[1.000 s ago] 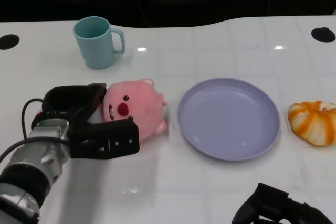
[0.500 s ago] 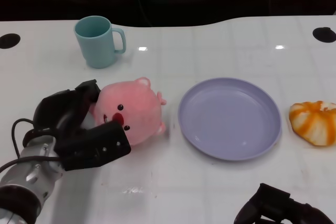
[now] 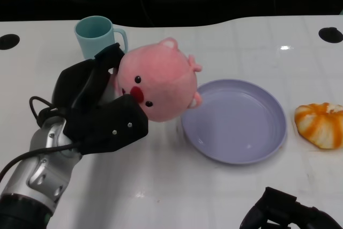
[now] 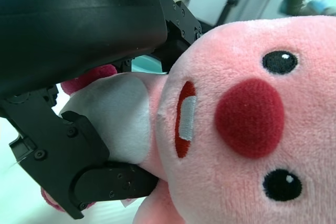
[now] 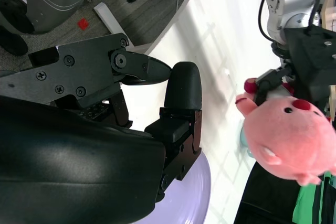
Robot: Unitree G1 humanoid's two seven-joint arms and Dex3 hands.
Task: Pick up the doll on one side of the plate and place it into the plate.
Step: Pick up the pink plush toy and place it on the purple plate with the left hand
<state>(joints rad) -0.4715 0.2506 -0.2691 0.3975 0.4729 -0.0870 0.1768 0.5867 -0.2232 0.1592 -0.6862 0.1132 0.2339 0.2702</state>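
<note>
My left hand [image 3: 99, 111] holds the pink plush doll [image 3: 158, 81] lifted above the table, just left of the lilac plate [image 3: 236, 122]. The doll's right side overlaps the plate's left rim in the head view. Up close in the left wrist view, the doll's face [image 4: 247, 124] fills the picture, with black fingers [image 4: 89, 177] wrapped around its white belly. The right wrist view shows the doll [image 5: 289, 132] held up by the other arm, and a piece of the plate [image 5: 184, 203]. My right hand [image 3: 284, 215] rests low at the front right edge, holding nothing, fingers curled.
A teal mug [image 3: 99, 33] stands at the back left, partly behind my left hand. An orange-and-white striped plush [image 3: 320, 123] lies right of the plate. Two black round holes [image 3: 329, 35] mark the table's far corners.
My left hand has raised the doll off the table and carried it up and right, towards the plate's left rim. The right hand has stayed put.
</note>
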